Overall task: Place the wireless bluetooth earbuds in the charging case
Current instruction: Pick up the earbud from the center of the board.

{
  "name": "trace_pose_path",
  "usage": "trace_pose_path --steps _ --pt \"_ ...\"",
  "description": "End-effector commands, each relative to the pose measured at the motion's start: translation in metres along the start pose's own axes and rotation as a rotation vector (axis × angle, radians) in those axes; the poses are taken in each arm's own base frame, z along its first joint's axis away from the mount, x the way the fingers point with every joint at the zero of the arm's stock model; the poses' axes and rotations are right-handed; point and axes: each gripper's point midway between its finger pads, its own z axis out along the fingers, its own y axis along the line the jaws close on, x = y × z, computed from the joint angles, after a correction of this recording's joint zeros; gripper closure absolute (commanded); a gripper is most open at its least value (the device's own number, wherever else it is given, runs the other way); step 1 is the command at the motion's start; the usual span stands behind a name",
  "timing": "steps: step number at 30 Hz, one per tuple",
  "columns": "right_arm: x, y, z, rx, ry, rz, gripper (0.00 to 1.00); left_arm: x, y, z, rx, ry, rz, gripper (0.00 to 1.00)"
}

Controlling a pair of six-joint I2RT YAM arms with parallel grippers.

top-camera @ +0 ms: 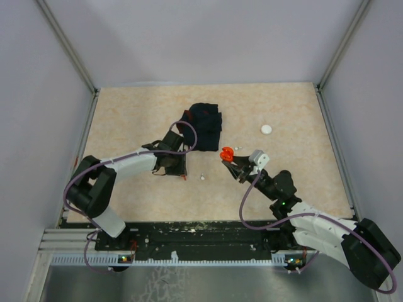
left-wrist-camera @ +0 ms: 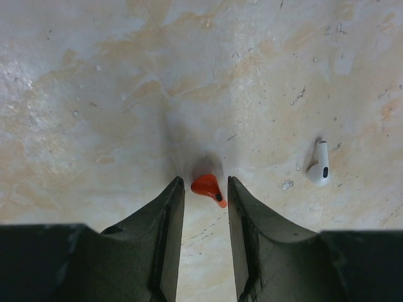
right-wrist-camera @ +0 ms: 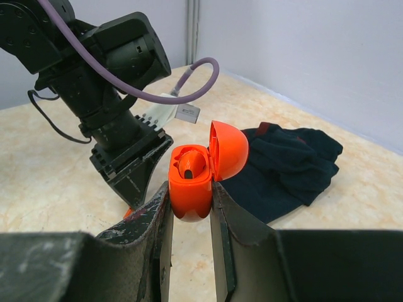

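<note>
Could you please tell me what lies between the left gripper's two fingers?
A red earbud lies on the table between the tips of the left gripper, as the left wrist view shows; it is not yet clamped.

**Orange Case Gripped, Lid Open**

The right gripper (right-wrist-camera: 189, 204) clamps a glossy orange plastic charging case (right-wrist-camera: 191, 185) at centre, its domed lid (right-wrist-camera: 228, 150) hinged open toward 2 o'clock, shadowed hollows inside. At 10 o'clock hangs the left arm's black gripper (right-wrist-camera: 135, 192); a crumpled navy cloth (right-wrist-camera: 283, 167) lies at 3 o'clock on the beige marbled tabletop (right-wrist-camera: 50, 163).
</note>
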Motion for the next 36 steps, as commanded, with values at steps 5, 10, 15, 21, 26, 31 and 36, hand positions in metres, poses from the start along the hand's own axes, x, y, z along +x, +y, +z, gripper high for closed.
trace_pose_path --steps 5,10,15,21,26,31,36 --pt "-0.021 -0.001 0.004 0.002 -0.074 -0.005 1.00 0.003 0.004 -0.004 -0.048 0.026 0.029 0.61" --pt "-0.021 -0.001 0.004 -0.001 -0.077 -0.003 1.00 0.005 0.003 0.000 -0.069 0.029 0.045 0.62" --pt "-0.021 -0.001 0.004 0.000 -0.076 -0.001 1.00 0.005 0.004 0.004 -0.098 0.030 0.063 0.63" --pt "-0.021 -0.001 0.004 0.000 -0.076 0.000 1.00 0.010 0.001 0.007 -0.106 0.044 0.081 0.64" --pt "-0.021 -0.001 0.003 0.002 -0.075 -0.002 1.00 0.016 0.001 0.008 -0.123 0.060 0.089 0.66" --pt "-0.021 0.000 0.003 -0.001 -0.077 0.000 1.00 0.021 0.005 0.006 -0.176 0.074 0.107 0.66" --pt "-0.022 -0.001 0.003 0.000 -0.080 0.001 1.00 0.024 0.008 0.008 -0.227 0.084 0.134 0.66"
